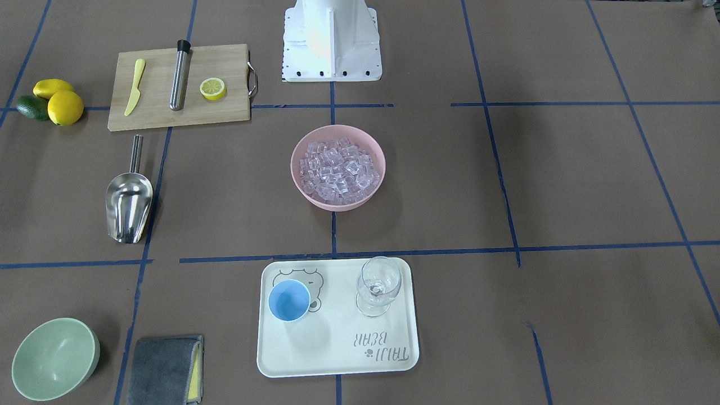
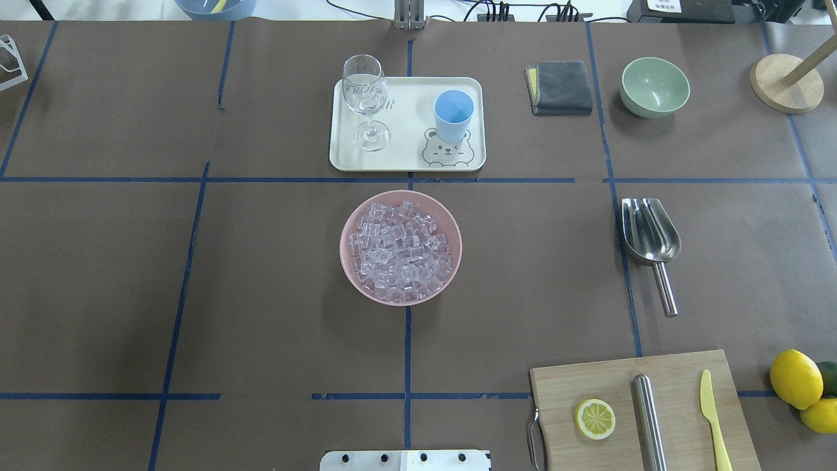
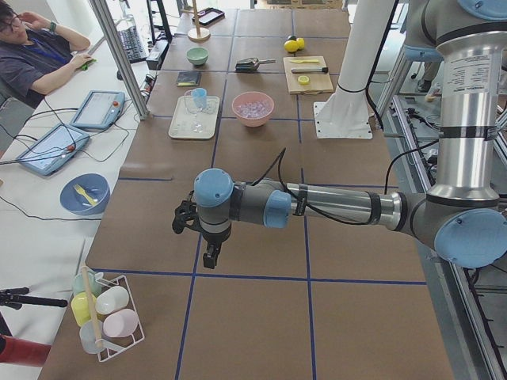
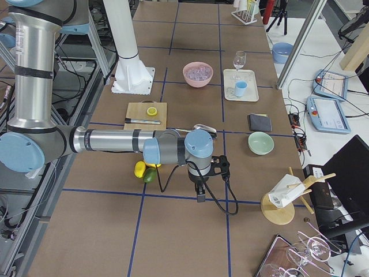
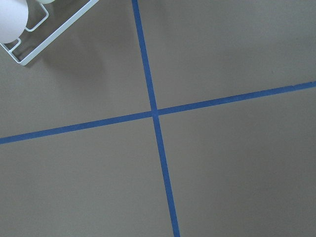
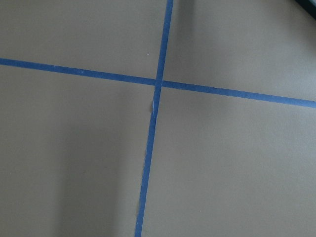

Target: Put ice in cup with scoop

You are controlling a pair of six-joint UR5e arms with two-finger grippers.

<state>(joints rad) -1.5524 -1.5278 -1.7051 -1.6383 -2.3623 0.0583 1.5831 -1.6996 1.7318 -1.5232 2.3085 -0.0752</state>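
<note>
Off to the robot's right side, the shiny stainless-steel scoop (image 1: 128, 203) lies flat on brown paper, well apart from both grippers. Small clear ice cubes (image 1: 339, 171) fill the round pink bowl (image 1: 337, 206). The light-blue plastic cup (image 1: 289, 301) stands on the cream tray (image 1: 337, 337). The right gripper (image 4: 200, 195) and the left gripper (image 3: 210, 257) hang over the table's far ends; I cannot tell whether either is parted or closed.

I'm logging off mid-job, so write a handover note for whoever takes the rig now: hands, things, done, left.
Left hand: over bare table, holding nothing; open or shut cannot be told. Right hand: same.
Scoop: lying untouched on the table, robot's right side.
Ice: all in the pink bowl, centre.
Cup: upright, empty, on the tray.
Done: nothing. Left: grasp scoop, scoop ice, tip it into cup.
</note>
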